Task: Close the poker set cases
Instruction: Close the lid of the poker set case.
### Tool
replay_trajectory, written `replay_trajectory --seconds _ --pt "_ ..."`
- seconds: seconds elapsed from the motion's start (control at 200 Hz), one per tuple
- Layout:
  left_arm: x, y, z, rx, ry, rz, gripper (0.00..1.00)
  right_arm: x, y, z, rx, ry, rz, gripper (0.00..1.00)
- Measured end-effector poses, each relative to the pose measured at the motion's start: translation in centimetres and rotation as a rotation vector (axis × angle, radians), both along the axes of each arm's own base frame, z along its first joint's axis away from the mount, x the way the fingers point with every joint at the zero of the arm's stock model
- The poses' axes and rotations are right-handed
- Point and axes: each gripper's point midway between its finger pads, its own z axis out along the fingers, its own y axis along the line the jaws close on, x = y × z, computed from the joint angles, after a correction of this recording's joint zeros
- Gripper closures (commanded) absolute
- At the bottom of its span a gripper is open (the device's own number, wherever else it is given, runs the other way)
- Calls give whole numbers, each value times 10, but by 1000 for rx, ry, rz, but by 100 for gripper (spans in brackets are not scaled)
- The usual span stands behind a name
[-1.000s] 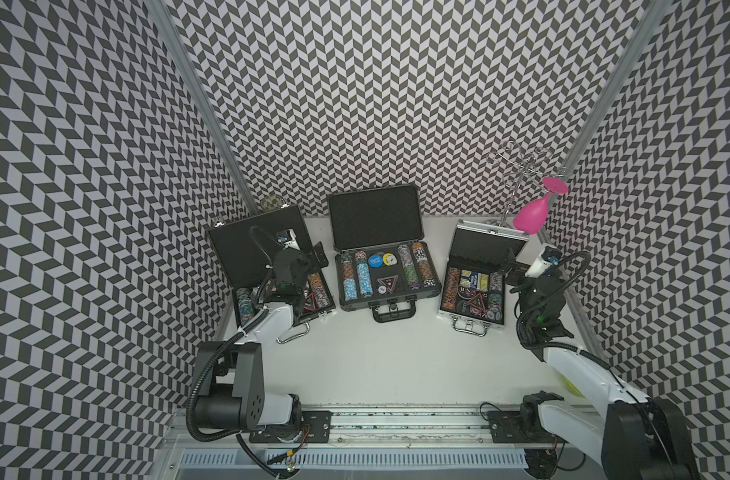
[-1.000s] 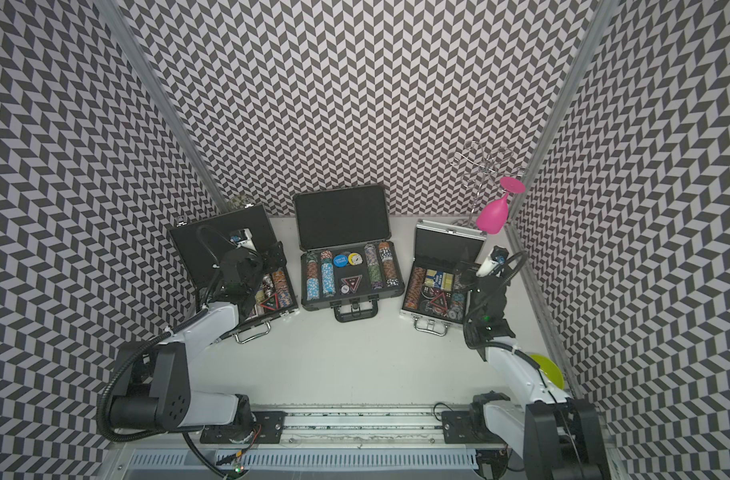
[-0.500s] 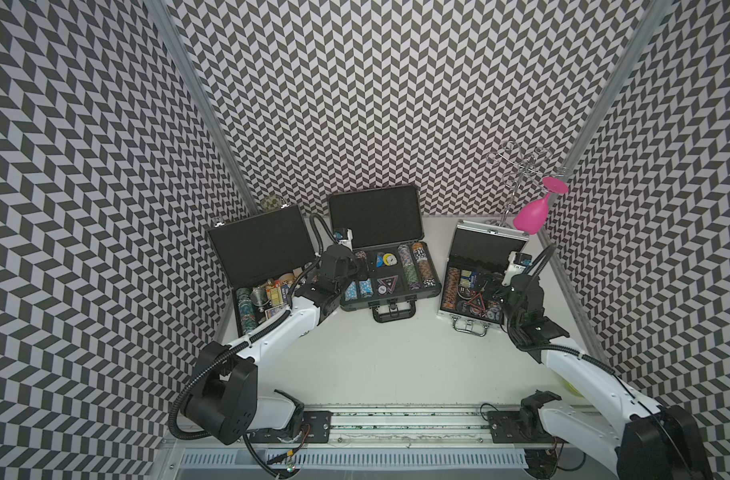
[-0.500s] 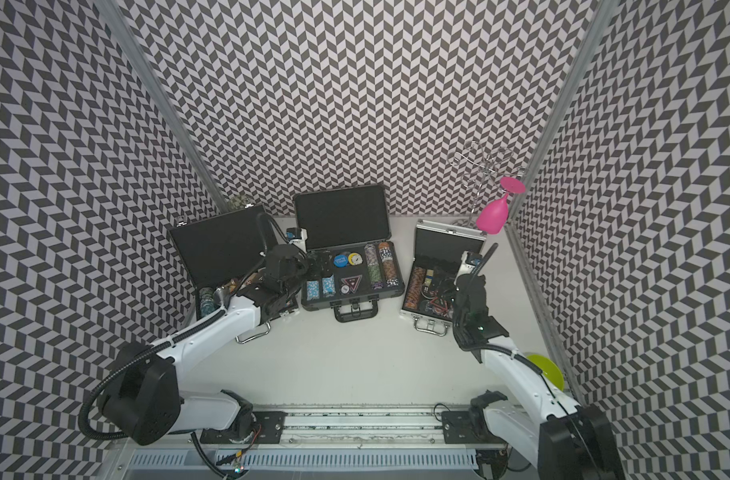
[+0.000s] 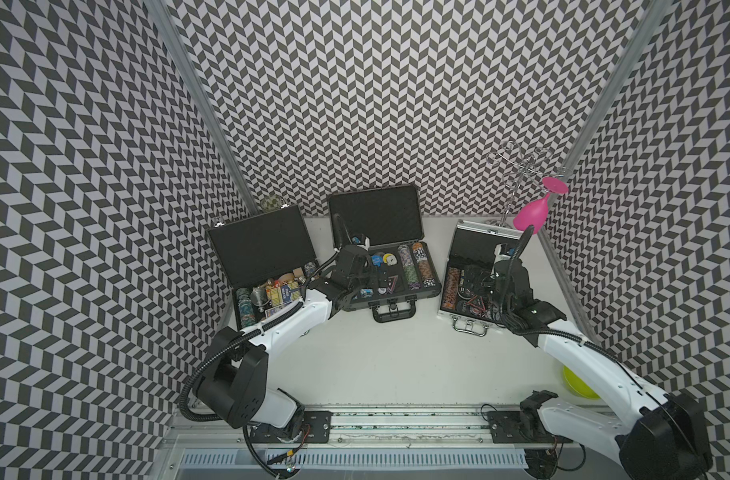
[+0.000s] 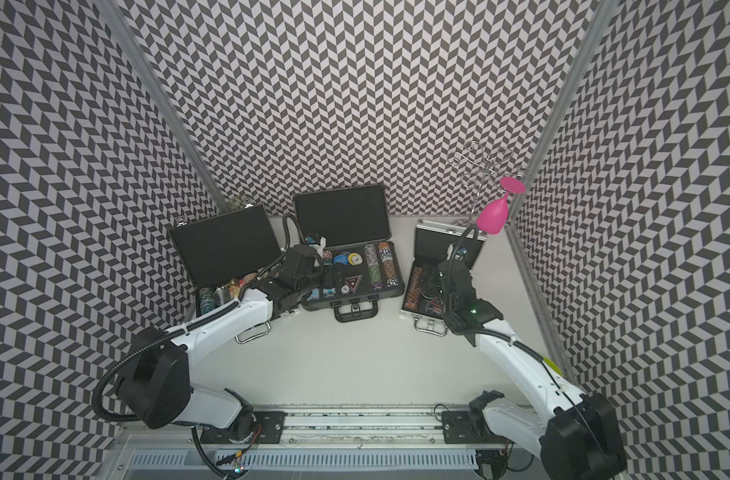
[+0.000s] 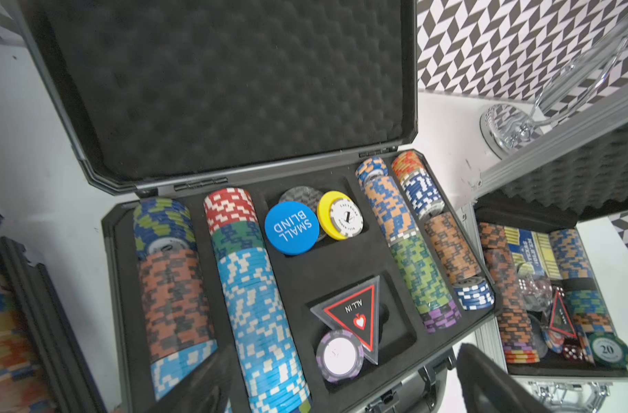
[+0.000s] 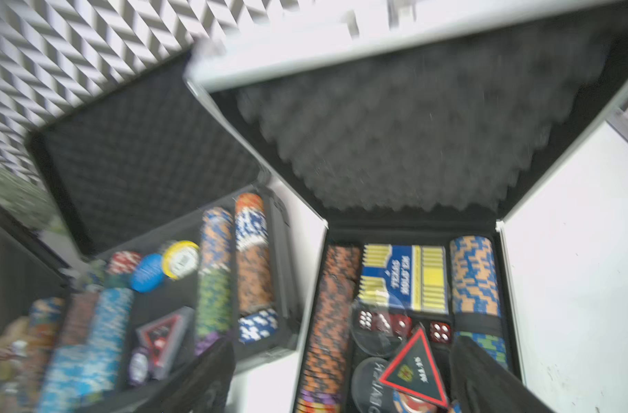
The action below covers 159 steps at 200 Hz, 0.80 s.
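Left hand [image 7: 344,379]: jaws wide apart, empty, hovering over the tray of the ribbed dark grey case [image 5: 375,216], which sits mid-row at the back of the counter [image 5: 396,353]. Right hand [image 8: 341,379]: also spread and empty, over the tray of the silver case [image 5: 485,245] at the right end. The flat black case [image 5: 263,245] is at the left end. All three lids are up.

Risks as I read them:
- Both hands sit in front of the lids, low over the trays. A dragged fingertip could rake out chip rows [image 7: 255,304] or the loose dice [image 8: 439,332].
- The pink glass [image 5: 531,216] hangs on a wire rack [image 5: 517,166] just behind the silver lid. Reaching round could knock it.
- My left arm [image 5: 288,324] crosses the flat black case's front corner, so that lid would likely land on it.
- A lid shoved hard may skid its case.

The counter is white, smooth and lightly scuffed. Chevron walls [image 5: 355,83] close in on three sides, leaving little swing room.
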Motion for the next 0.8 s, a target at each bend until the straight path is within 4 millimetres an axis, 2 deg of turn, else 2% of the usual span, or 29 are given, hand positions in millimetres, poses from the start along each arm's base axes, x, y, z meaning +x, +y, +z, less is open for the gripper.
replay_trajectory --seconds 0.095,0.18,0.31,0.446,0.796 --pt "-2 0 -3 -6 13 -1 1 10 1 31 79 -47 -35 10" --pt "-2 -1 -3 -13 17 0 1 19 -4 42 154 -57 -79 15" --pt "-4 -1 -5 -19 24 1 1 35 -19 33 252 -18 -152 22" --pt "-5 0 -4 -20 23 2 2 49 -24 24 322 18 -200 22" --pt "-11 5 -10 -17 35 16 2 63 -34 42 524 -57 -292 26"
